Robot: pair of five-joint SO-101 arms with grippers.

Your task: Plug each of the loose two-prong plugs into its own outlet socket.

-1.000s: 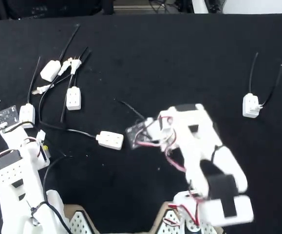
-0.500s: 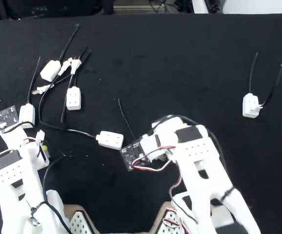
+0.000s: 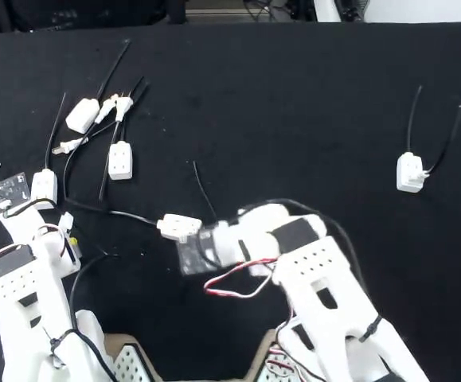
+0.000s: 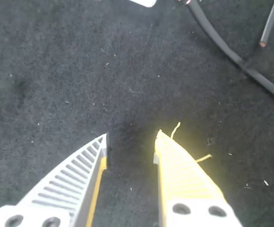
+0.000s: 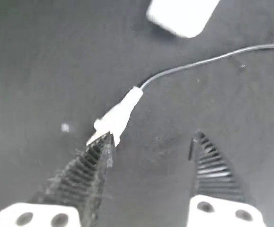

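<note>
Table (image 3: pixel 294 95): black cloth out to every edge; wide bare room across the far middle and right.
Right arm (image 3: pixel 318 278): near middle, wrist pointing left.
Left arm (image 3: pixel 23 294): near left corner, beside the cords.
Right gripper (image 5: pixel 153 137): released, spread wide, one fingertip touching a white plug (image 5: pixel 118 116).
Left gripper (image 4: pixel 129 137): released, above bare cloth.
Right socket (image 3: pixel 410 173): alone at right; two cords; whether a plug sits in it, cannot tell.
Middle socket (image 3: pixel 180 227): just left of the right arm's wrist.
Left sockets (image 3: pixel 120 159): far left, amid crossing cords.
Loose plugs (image 3: pixel 119 102): far left, tangled beside an adapter (image 3: pixel 82 115).
</note>
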